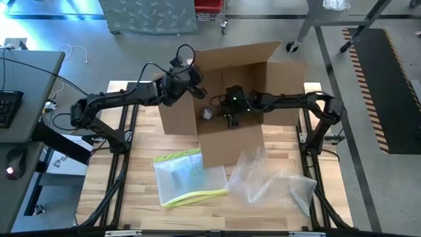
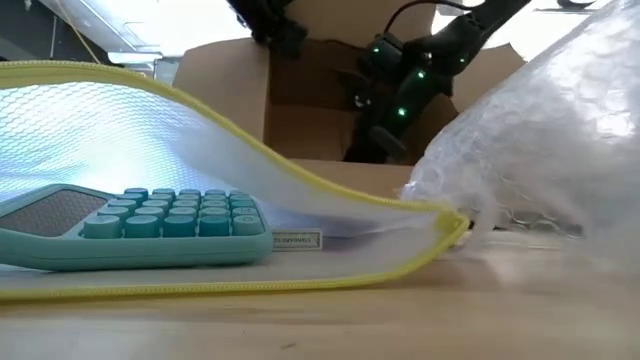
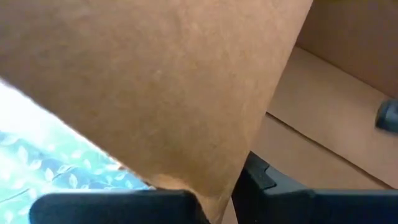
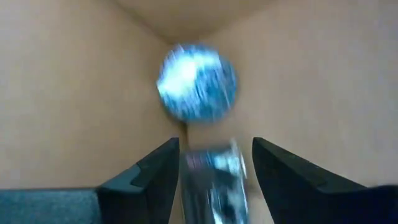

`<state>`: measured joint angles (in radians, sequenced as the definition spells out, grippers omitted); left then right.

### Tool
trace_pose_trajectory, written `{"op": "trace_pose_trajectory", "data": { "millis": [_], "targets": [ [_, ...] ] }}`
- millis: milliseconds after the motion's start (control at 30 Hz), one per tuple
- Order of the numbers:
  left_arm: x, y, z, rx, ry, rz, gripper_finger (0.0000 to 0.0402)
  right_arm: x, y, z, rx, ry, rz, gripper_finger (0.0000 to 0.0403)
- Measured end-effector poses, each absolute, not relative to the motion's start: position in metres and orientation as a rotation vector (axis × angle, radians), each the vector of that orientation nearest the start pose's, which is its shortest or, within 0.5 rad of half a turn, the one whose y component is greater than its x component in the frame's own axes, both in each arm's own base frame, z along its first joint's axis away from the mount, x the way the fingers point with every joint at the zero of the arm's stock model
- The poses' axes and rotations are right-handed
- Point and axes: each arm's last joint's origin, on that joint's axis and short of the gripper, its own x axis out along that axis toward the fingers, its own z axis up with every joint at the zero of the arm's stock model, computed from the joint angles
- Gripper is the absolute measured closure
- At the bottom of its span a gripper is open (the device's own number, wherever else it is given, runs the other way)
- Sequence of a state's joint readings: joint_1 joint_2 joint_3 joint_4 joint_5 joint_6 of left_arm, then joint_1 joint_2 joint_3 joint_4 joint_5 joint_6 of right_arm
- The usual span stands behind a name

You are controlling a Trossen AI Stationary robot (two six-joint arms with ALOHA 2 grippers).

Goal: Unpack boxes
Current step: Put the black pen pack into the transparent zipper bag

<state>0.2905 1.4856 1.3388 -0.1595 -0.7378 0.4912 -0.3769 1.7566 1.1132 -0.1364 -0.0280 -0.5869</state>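
At the far middle of the desk lies the box on its side, mouth toward the near edge. Left gripper has its jaws clamped on a box flap. Inside the box, the right gripper holds its jaws apart around a shiny silver object, not clearly gripping it.

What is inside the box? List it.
Inside the box: two small shiny objects and the right gripper, its open fingers straddling one. The left gripper pinches a flap. The walls hide the remaining floor.
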Motion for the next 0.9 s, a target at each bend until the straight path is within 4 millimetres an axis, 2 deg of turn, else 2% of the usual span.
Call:
{"op": "trace_pose_trajectory", "data": {
  "millis": [267,367,533,633,767,900],
  "targets": [
    [0.315,0.114,0.362,0.477,0.538,0.899,0.0371,0.381,-0.131,0.185,-0.295,0.808,-0.049,0.0217],
    [0.315,0.114,0.362,0.476,0.537,0.899,0.0371,0.391,-0.129,0.188,-0.308,0.81,-0.068,0.0217],
    [0.314,0.114,0.361,0.475,0.548,0.899,0.0371,0.39,-0.128,0.205,-0.372,0.959,-0.095,0.019],
    [0.314,0.114,0.361,0.474,0.555,0.9,0.0371,0.385,-0.129,0.214,-0.445,1.053,-0.021,0.0165],
    [0.314,0.114,0.36,0.478,0.559,0.898,0.0371,0.377,-0.137,0.209,-0.544,1.109,0.054,0.0156],
    [0.314,0.113,0.36,0.477,0.558,0.89,0.0371,0.372,-0.147,0.203,-0.514,1.102,0.099,0.0156]
  ]
}}
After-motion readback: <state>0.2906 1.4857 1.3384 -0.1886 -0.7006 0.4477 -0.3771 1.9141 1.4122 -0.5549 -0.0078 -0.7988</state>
